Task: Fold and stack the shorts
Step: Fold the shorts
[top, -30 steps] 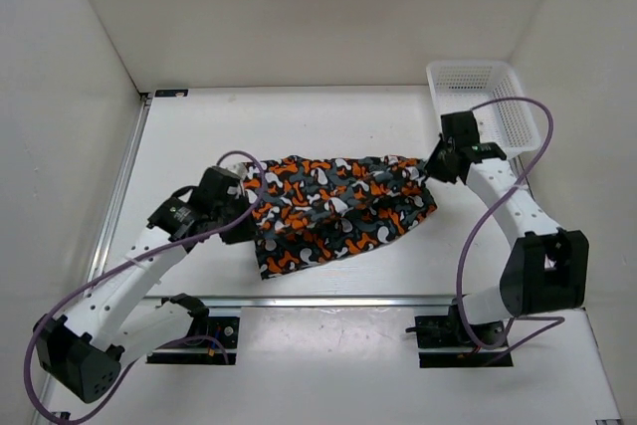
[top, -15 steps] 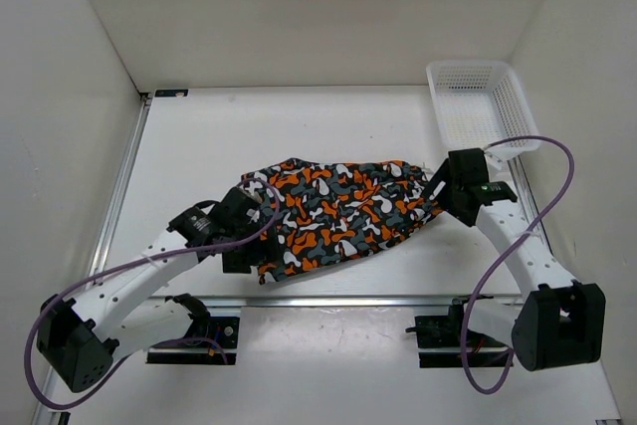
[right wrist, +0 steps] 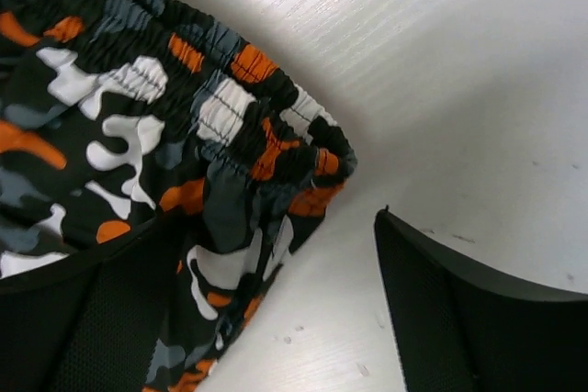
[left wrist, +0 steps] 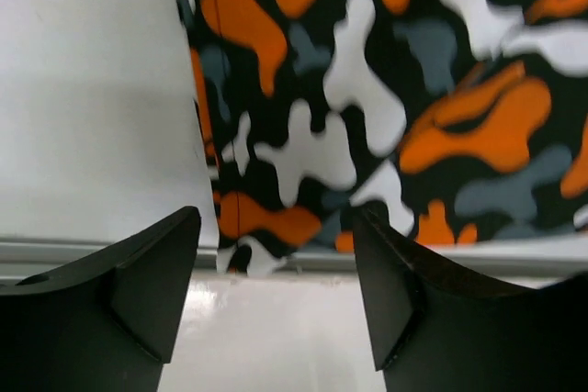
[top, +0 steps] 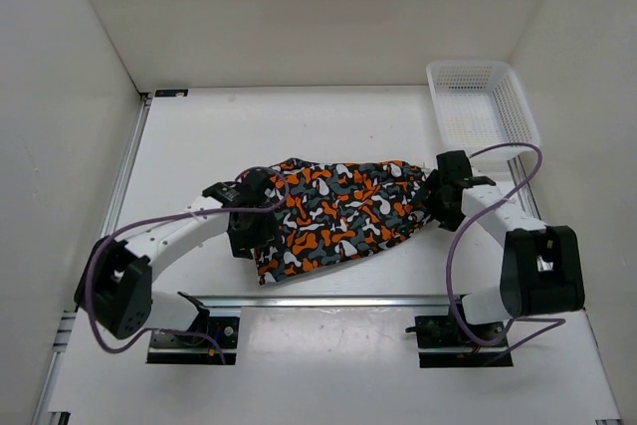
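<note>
Shorts (top: 338, 211) lie in a folded, slightly rumpled heap on the table (top: 199, 136), directly between the two claws. Left claw (top: 247, 234) sits at the heap's left end, low over the table. Its jaws are spread and grip nothing. In the left wrist view the left claw (left wrist: 276, 286) has both fingers (left wrist: 147, 291) wide apart, with the camo cloth (left wrist: 367, 117) just ahead of the tips and to the right, and bare table ahead to the left. Right claw (top: 438, 204) is at the heap's right end, also spread with nothing pinched. In the right wrist view the right claw (right wrist: 276, 309) has the gathered elastic waistband corner (right wrist: 276, 149) lying just ahead of the gap, closer to the left-hand finger. Can't tell if the cloth touches that finger. White mesh basket (top: 483, 106) sits beyond the right claw, apart from the shorts. Purple cables (top: 493, 181) loop off both arms.
</note>
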Available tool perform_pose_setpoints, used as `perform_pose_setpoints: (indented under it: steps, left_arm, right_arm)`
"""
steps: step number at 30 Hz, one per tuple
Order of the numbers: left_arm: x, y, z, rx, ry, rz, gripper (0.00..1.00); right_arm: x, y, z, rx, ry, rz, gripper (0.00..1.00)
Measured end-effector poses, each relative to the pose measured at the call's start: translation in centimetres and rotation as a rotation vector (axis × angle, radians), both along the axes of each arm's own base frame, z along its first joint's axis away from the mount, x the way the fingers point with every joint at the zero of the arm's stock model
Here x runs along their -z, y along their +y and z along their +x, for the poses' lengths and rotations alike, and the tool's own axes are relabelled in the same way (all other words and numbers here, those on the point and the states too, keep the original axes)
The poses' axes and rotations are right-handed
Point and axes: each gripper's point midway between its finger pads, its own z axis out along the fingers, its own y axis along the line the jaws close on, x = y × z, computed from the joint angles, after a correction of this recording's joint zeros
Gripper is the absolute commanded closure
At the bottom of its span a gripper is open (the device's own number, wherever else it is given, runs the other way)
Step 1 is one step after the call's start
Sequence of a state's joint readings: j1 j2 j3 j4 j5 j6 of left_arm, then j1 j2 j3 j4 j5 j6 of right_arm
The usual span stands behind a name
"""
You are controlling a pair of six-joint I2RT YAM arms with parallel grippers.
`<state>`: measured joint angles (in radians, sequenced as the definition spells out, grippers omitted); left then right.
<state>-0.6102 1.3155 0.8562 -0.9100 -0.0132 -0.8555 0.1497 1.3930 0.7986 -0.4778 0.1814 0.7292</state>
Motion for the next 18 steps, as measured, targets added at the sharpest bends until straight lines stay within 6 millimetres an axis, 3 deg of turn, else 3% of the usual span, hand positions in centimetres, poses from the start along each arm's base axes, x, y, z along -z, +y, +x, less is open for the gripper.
perform_pose_setpoints:
  steps: [3, 4, 8, 13, 14, 16, 18]
  left_arm:
    - [1.0, 0.6, 1.8, -0.044, 0.02, 0.026, 0.26]
    - [1.3, 0.9, 2.4, -0.056, 0.025, 0.033, 0.28]
    - [2.0, 2.7, 4.4, -0.107, 0.033, 0.053, 0.28]
    - [1.0, 4.8, 6.6, -0.147, -0.008, 0.054, 0.28]
    - [0.6, 5.1, 7.1, -0.151, -0.022, 0.051, 0.28]
    - [-0.2, 5.6, 8.1, -0.156, -0.049, 0.047, 0.28]
    - [-1.1, 5.9, 9.0, -0.156, -0.075, 0.044, 0.26]
  right_arm:
    - [1.7, 0.6, 0.2, -0.004, 0.02, 0.027, 0.4]
    - [2.2, 0.8, 0.2, -0.003, 0.027, 0.039, 0.54]
    - [2.7, 2.2, 0.6, -0.013, 0.023, 0.077, 0.75]
    - [2.7, 6.6, -0.5, -0.099, 0.026, 0.115, 0.79]
    - [2.6, 7.7, -0.9, -0.123, 0.029, 0.125, 0.72]
    - [2.6, 9.5, -1.8, -0.156, 0.038, 0.142, 0.28]
    - [1.8, 11.1, -2.4, -0.192, 0.023, 0.165, 0.0]
